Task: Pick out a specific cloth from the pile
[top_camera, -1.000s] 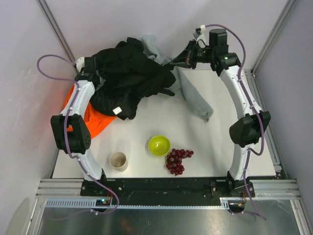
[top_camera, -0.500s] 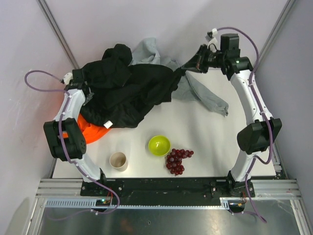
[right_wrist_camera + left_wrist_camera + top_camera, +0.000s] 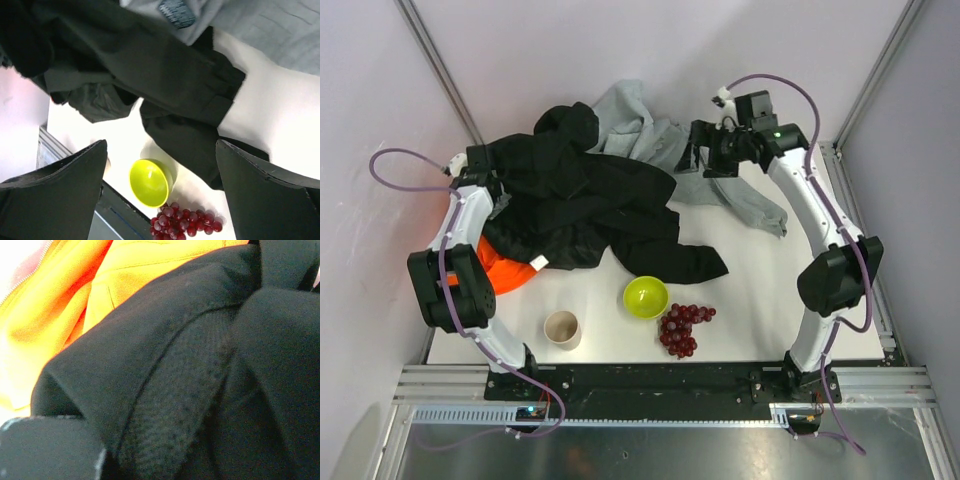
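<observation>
At the bottom of the top view, on the white table [image 3: 760,290], stand a beige cup [image 3: 561,328] and a bunch of red grapes [image 3: 684,327]. A green bowl [image 3: 646,296] sits just above and between them. A black sleeve end [image 3: 692,263] lies flat just beyond the bowl, at the frame's centre.

The pile [image 3: 550,205] fills the left-centre, with an orange garment [image 3: 498,268] at its lower left. The cloth [image 3: 630,190] is in the black mass there, overlapped with a black garment bearing a white label [image 3: 538,262]. Their edges cannot be told apart.

The left end effector [image 3: 480,158], at the left, is buried in black fabric, and I cannot tell how its fingers stand. The right end effector [image 3: 700,160], at the upper right, is spread wide with nothing between its fingers [image 3: 60,195]. It sits over a grey sweatshirt [image 3: 740,195] at the far edge.
</observation>
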### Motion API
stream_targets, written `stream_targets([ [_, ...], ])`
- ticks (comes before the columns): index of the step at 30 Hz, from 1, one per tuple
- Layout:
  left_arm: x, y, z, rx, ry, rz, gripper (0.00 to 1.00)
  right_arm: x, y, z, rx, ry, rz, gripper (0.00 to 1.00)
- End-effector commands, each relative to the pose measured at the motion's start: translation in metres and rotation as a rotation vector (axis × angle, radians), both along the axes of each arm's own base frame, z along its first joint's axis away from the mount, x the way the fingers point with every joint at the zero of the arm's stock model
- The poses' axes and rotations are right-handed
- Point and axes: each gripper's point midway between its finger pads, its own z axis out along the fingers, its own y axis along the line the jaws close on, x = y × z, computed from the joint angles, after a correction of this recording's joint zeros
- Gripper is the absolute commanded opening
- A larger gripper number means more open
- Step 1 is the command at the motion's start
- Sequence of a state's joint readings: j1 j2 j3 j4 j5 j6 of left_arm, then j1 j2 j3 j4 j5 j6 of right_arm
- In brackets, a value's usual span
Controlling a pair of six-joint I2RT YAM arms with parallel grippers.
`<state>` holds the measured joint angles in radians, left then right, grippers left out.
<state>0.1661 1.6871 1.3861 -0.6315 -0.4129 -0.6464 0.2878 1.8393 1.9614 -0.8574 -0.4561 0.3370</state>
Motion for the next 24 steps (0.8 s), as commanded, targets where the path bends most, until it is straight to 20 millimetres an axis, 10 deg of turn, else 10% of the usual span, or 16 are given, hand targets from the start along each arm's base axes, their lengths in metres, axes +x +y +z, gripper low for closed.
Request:
stream_targets([
  [1, -0.001, 0.009, 0.021, 0.014, -0.051, 0.017, 0.18, -0.015, 0.043, -0.003, -0.062, -0.073, 0.181, 0.95],
  [11, 0.013, -0.005, 0.032, -0.053, -0.085, -0.049, 0.29, -0.066, 0.133, -0.085, -0.142, 0.044, 0.484, 0.93],
  [24, 0.024, -0.017, 0.034, -0.110, -0.098, -0.098, 0.30, -0.075, 0.175, -0.193, -0.324, 0.184, 0.508, 0.86],
])
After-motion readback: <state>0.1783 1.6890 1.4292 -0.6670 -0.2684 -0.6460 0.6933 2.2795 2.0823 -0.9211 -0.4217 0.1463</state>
